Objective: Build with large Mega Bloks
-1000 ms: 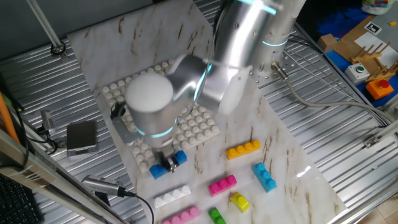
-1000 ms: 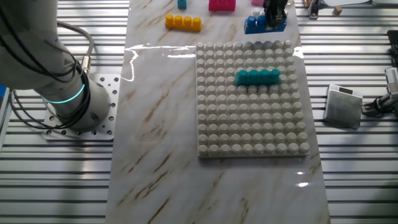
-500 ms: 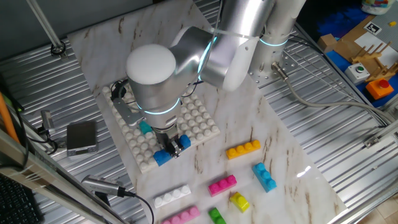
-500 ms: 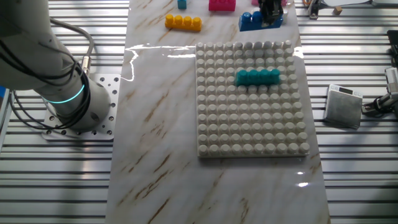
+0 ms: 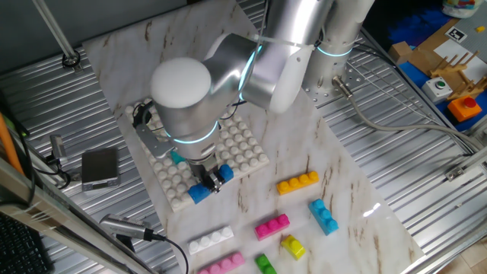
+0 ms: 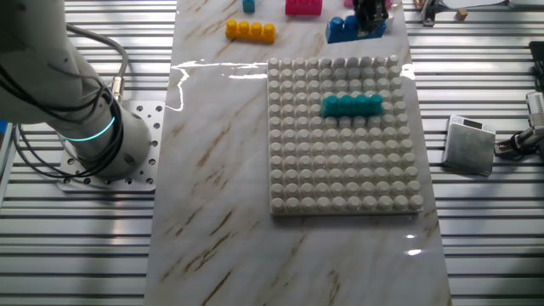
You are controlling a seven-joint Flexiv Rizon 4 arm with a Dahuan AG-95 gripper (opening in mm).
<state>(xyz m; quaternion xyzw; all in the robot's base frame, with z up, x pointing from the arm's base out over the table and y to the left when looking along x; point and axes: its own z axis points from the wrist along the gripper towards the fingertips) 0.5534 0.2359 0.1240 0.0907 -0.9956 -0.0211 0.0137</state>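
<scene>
My gripper [image 5: 210, 181] is shut on a blue Mega Blok [image 5: 199, 192], holding it at the near edge of the white studded baseplate [image 5: 247, 148]. The other fixed view shows the gripper [image 6: 367, 17] and the blue brick [image 6: 343, 31] just beyond the baseplate's [image 6: 344, 170] far edge. A teal four-stud brick [image 6: 351, 105] sits pressed onto the plate; the arm mostly hides the teal brick [image 5: 177, 157] in one view. Loose on the table lie an orange brick [image 5: 297, 183], a light blue one [image 5: 323, 215], a magenta one [image 5: 272, 226], yellow [image 5: 293, 246], green [image 5: 264, 264], white [image 5: 211, 240] and pink [image 5: 221, 265].
A grey box [image 5: 100, 167] with a cable sits on the ribbed metal beside the plate. The arm's base [image 6: 102, 136] is bolted at the marble board's side. Cardboard and blue parts [image 5: 437, 57] stand far off at one corner.
Over the last second the gripper rose and shifted a little with the blue brick still in it. In the last half second almost nothing moved.
</scene>
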